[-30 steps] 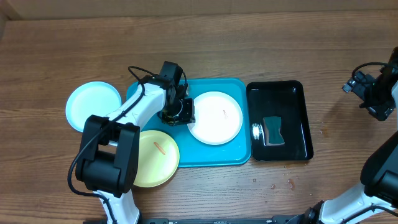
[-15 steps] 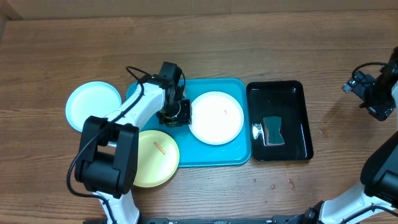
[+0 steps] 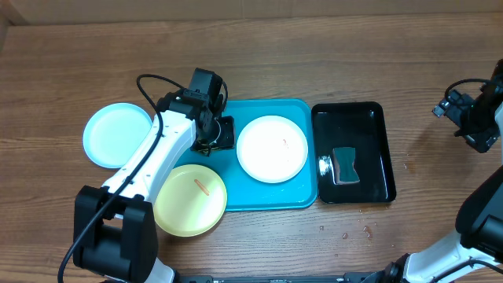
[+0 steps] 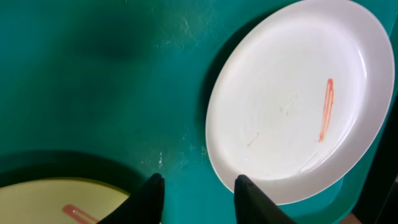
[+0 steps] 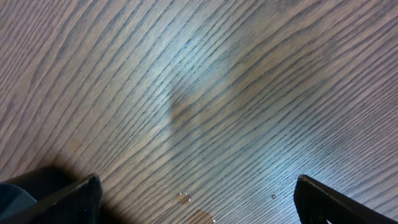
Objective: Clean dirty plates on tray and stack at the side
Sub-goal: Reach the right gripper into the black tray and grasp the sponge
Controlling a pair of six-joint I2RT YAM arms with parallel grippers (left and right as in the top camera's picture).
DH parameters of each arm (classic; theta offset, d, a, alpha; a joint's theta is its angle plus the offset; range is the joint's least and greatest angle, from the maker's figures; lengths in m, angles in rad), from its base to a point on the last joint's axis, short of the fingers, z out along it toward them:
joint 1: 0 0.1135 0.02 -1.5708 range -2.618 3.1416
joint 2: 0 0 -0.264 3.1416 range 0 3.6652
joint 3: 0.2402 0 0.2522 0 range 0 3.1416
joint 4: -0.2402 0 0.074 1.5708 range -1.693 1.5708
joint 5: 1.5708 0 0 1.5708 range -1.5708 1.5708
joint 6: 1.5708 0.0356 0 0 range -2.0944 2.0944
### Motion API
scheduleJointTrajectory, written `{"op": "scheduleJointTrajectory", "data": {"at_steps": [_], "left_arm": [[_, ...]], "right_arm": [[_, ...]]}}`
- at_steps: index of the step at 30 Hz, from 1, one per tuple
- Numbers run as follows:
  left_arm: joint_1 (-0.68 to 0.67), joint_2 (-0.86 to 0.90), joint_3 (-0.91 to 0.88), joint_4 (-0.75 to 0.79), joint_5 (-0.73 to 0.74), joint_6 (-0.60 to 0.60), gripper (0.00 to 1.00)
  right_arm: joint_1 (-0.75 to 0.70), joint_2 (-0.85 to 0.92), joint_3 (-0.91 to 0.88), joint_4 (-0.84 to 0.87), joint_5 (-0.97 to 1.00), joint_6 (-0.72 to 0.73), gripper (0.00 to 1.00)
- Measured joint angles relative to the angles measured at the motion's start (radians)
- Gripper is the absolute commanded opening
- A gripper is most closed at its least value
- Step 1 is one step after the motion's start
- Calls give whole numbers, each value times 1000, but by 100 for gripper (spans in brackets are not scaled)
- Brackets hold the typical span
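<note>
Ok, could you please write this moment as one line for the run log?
left gripper: open, above tray beside white plate | right gripper: open, over table | white plate: smeared, on tray

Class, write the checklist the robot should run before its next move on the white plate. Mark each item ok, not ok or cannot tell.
1. Left gripper is empty, jaws apart above the tray: ok.
2. White plate lies flat on the tray, just beside the left gripper: ok.
3. White plate is clean: not ok, it has an orange smear.
4. Sponge is in a gripper: not ok, it lies in the black tray.
5. Right gripper is open and holds nothing, above the table: ok.
6. Yellow-green plate sits fully on the tray: not ok, it overhangs the tray's corner.
</note>
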Motion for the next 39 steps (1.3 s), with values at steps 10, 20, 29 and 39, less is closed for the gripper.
{"op": "scheduleJointTrajectory", "data": {"at_steps": [10,20,29,39], "left_arm": [[0,0,0,-6,23,-46,46],[-2,0,0,-6,31,-68,48],[-12,0,0,-8,34,-76,54],[-51,0,0,-8,21,-76,55]], "right_arm": [[0,0,0,59,-1,4,100],[0,0,3,-111,-359,51,78],[50,0,3,-380,-523,-204,59],[329,0,3,-452,-399,-290,67]]}}
